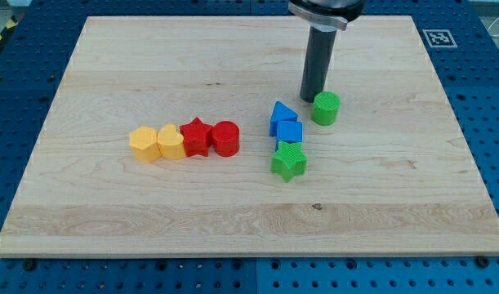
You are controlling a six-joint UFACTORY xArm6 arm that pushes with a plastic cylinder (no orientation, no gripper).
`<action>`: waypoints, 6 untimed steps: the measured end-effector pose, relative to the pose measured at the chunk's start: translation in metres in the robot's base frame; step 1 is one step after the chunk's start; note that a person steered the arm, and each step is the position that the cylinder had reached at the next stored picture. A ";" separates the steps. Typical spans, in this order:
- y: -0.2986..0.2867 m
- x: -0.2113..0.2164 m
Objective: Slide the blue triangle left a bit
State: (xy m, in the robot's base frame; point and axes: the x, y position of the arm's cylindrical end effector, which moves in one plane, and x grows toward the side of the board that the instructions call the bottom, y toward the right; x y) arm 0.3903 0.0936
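Note:
The blue triangle lies near the middle of the wooden board, touching a blue cube just below it. My tip stands on the board up and to the right of the blue triangle, a short gap away, right next to the green cylinder on its left side. A green star lies below the blue cube, touching it.
A row of four blocks lies at the view's left: a yellow hexagon, a yellow heart-like block, a red star and a red cylinder. A marker tag sits at the board's top right corner.

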 end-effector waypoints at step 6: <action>-0.029 0.038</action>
